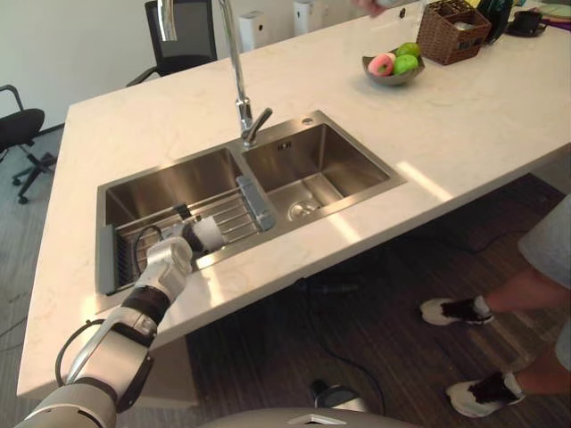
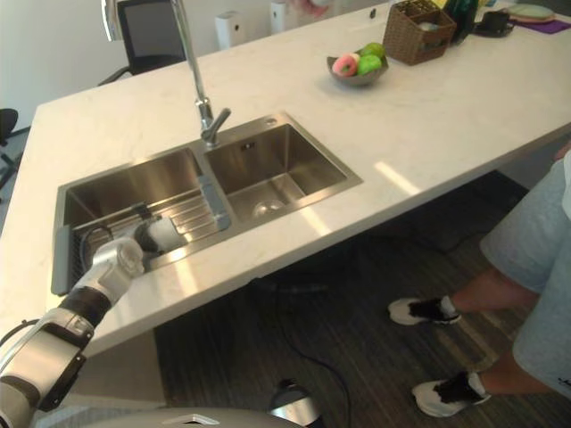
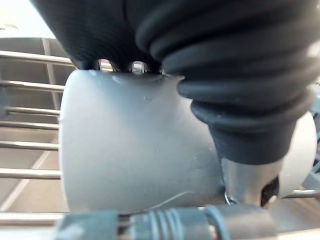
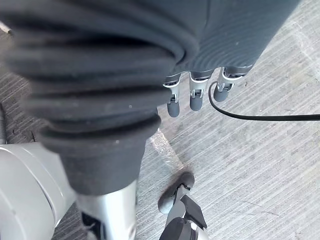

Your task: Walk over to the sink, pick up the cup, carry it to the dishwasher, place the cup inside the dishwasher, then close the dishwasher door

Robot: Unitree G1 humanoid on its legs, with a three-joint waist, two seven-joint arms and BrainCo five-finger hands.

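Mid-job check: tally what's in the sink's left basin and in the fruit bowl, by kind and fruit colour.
Cup, gripped by the left hand: 1
Drying rack: 1
Green fruit: 2
Pink fruit: 1
Total: 5

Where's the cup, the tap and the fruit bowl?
cup (image 1: 208,234): left eye view, its white side.
tap (image 1: 235,62): left eye view, its tall neck.
fruit bowl (image 1: 393,80): left eye view, its grey wall.
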